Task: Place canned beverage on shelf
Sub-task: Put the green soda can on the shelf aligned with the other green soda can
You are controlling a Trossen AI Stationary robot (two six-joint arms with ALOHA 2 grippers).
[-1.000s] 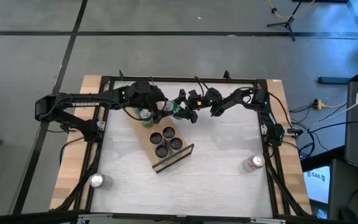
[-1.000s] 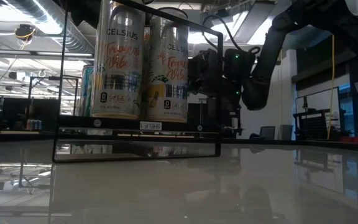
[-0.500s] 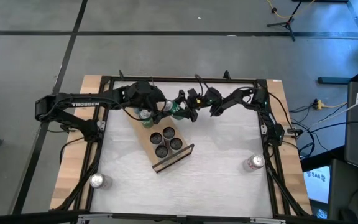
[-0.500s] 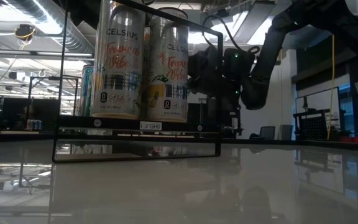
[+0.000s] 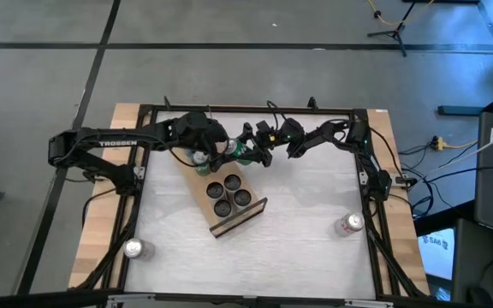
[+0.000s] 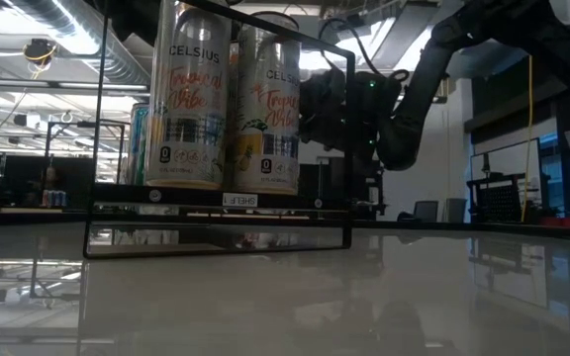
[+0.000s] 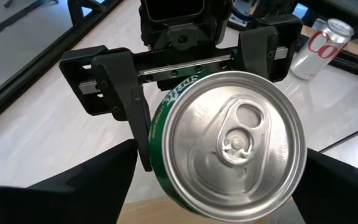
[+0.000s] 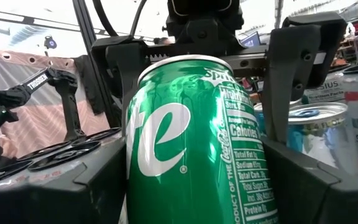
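Now both grippers flank one upright green Sprite can point(image 5: 240, 151), lid up: the left gripper point(image 5: 222, 150) and the right gripper point(image 5: 255, 152), fingers closed against its sides, above the far end of the shelf point(image 5: 197, 183).

Two dark, near-black articulated arms. Left arm point(image 5: 114, 144): long link lettered "TROSSEN" in white. Right arm point(image 5: 336, 133): black cables looped along links, small green indicator light near wrist. Left gripper point(image 5: 226, 147), right gripper point(image 5: 255, 152): flat matte-black plastic fingers point(image 7: 132, 106) on horizontal slotted metal rail, small screws at carriage blocks, boxy black housing behind rail.
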